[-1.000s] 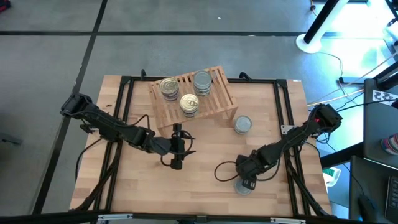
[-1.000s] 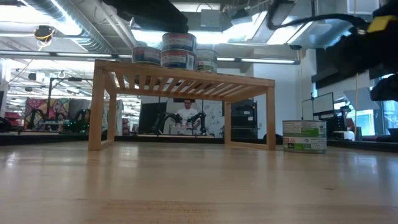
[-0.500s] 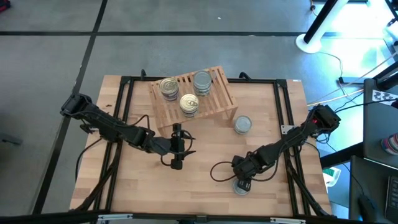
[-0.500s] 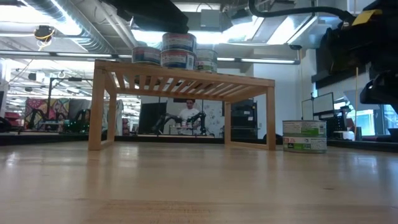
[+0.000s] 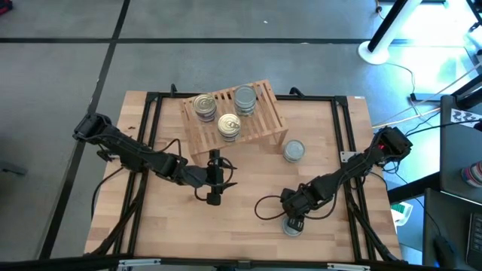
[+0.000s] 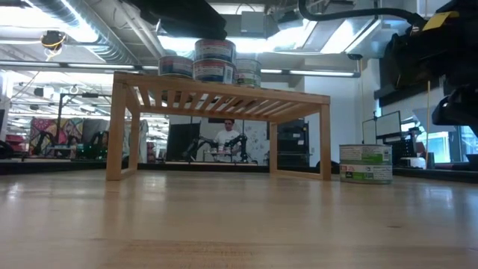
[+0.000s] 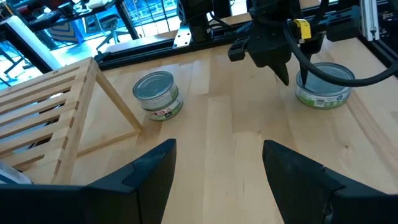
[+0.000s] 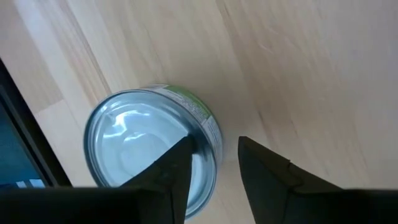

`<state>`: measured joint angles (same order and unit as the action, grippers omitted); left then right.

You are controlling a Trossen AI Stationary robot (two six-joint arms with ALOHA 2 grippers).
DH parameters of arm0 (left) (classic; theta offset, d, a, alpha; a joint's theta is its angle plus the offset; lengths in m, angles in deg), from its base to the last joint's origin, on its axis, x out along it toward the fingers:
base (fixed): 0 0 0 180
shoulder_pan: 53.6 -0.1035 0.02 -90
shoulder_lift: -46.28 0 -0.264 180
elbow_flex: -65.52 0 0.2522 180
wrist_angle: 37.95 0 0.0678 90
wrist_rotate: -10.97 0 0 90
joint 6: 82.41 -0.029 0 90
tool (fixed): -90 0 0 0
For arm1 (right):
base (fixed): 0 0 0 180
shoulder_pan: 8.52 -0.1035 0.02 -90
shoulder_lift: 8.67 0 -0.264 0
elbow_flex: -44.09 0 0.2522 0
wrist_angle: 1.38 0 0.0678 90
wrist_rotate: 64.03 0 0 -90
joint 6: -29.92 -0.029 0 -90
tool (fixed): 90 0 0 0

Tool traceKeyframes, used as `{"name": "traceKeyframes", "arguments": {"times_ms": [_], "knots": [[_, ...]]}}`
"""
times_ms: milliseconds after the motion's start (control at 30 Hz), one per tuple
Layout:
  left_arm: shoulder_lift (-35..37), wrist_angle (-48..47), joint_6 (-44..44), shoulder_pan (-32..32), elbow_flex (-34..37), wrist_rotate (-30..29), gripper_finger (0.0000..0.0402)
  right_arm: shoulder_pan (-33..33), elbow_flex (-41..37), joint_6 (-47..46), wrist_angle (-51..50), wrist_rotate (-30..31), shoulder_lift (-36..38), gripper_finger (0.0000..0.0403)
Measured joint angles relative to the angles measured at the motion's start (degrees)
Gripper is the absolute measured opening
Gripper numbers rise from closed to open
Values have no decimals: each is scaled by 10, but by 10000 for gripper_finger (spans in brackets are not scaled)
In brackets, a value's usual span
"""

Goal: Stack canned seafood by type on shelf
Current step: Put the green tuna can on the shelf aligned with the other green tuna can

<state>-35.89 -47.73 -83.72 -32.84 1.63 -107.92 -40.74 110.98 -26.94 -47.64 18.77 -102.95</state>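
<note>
The wooden slatted shelf stands at the table's far middle. It carries two gold-topped tins and a silver-topped tin. In the low view they show as short stacks. A silver-topped tin stands on the table right of the shelf. Another silver-topped tin stands near the near edge. My right gripper is open above its rim, one finger over the top and one outside the wall. My left gripper is open and empty near the shelf's near side. My right gripper points down at the silver-topped tin's rim, one finger over the lid and the other outside the wall. I cannot tell whether either finger touches the tin. The tin stands upright on the table.
Black frame rails run along the table's left, right and far sides. Bare tabletop lies between the two grippers. A cable loops beside my right gripper. In the low view the shelf stands on four legs with open space beneath.
My right gripper has shifted a little toward the table's left edge, over the tin at the near edge. The tin has stayed where it was.
</note>
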Motion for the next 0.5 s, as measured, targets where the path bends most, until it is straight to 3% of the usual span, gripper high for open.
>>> {"name": "traceKeyframes", "arguments": {"times_ms": [500], "knots": [[0,2,15,9,0,18,237,0,-1,-33,28,0,-1,131]]}}
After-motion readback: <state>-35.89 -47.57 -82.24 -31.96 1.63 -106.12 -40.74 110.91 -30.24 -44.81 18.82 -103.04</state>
